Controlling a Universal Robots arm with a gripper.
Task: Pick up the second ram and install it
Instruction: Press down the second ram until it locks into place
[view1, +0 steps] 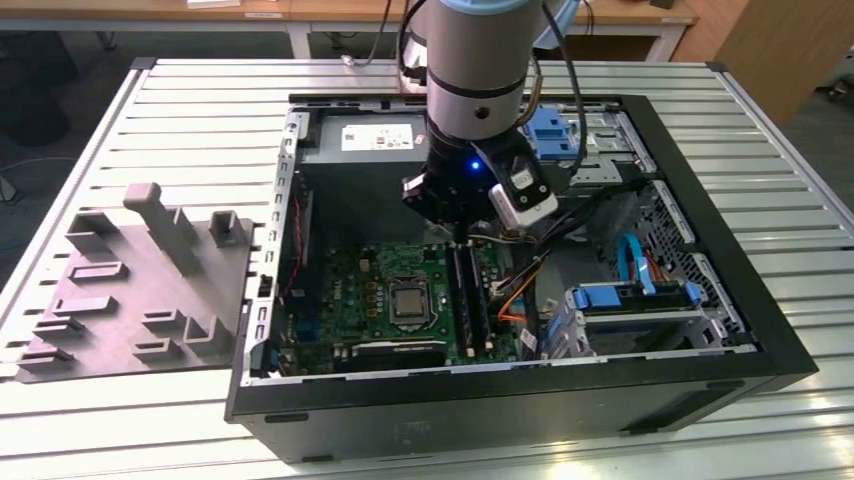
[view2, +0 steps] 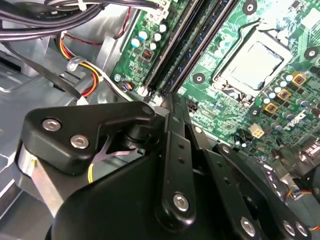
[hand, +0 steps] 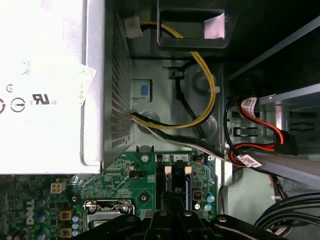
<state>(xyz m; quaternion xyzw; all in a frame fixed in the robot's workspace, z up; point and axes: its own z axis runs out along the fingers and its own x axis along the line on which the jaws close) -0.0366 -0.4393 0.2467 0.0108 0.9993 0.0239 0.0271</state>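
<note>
My gripper (view1: 461, 232) reaches down inside the open computer case (view1: 747, 350), its tip at the far end of the long black slot rails (view1: 463, 295) on the green motherboard (view1: 374, 300). In the second wrist view the gripper (view2: 169, 99) has its black fingers drawn together, shut, right at the near end of the slot rails (view2: 195, 45). In the first wrist view the gripper (hand: 172, 207) sits just over the rails' white latches (hand: 168, 170). The second ram is hidden; I cannot tell it apart from the rails.
A grey moulded tray (view1: 134, 290) lies on the slatted table at the exterior view's left. Inside the case are the power supply (view1: 380, 135), a processor socket (view2: 255, 62), yellow and red cables (hand: 200, 115) and a drive cage with blue parts (view1: 641, 300).
</note>
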